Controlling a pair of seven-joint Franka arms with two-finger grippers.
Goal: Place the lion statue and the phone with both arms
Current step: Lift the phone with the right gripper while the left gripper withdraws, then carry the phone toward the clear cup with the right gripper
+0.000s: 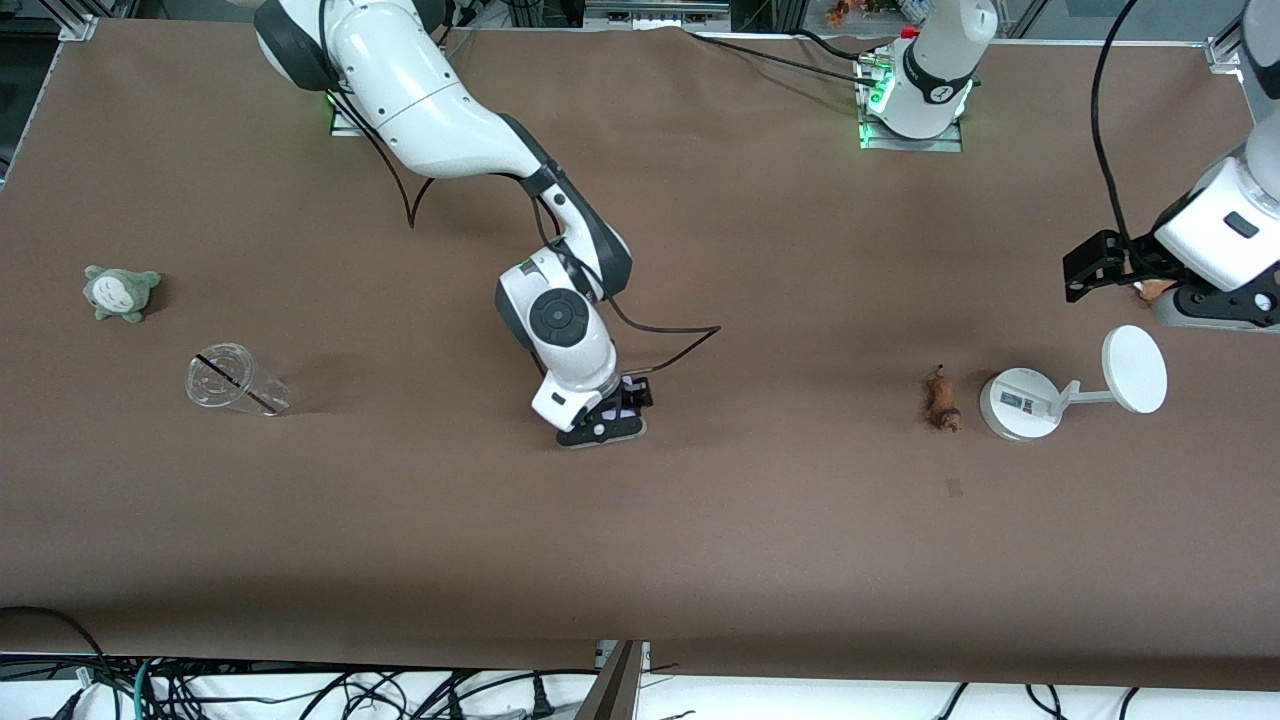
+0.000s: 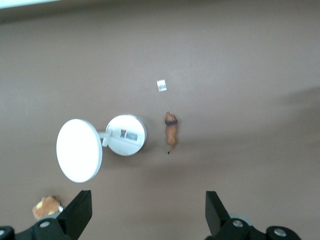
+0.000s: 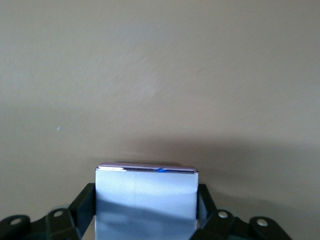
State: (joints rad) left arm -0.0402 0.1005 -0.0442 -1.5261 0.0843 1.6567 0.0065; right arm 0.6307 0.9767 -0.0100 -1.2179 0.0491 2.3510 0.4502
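Front view: right gripper point(image 1: 612, 418) low at table centre, clamped on phone point(image 3: 146, 200); left gripper point(image 2: 148, 216) apart, seemingly raised, lion statue point(image 2: 171, 131) below.

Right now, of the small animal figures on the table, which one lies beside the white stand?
The lion statue: orange-brown, thin-tailed, beside the white stand. The grey-green plush lies toward the right arm's end; the tan plush is farther off.
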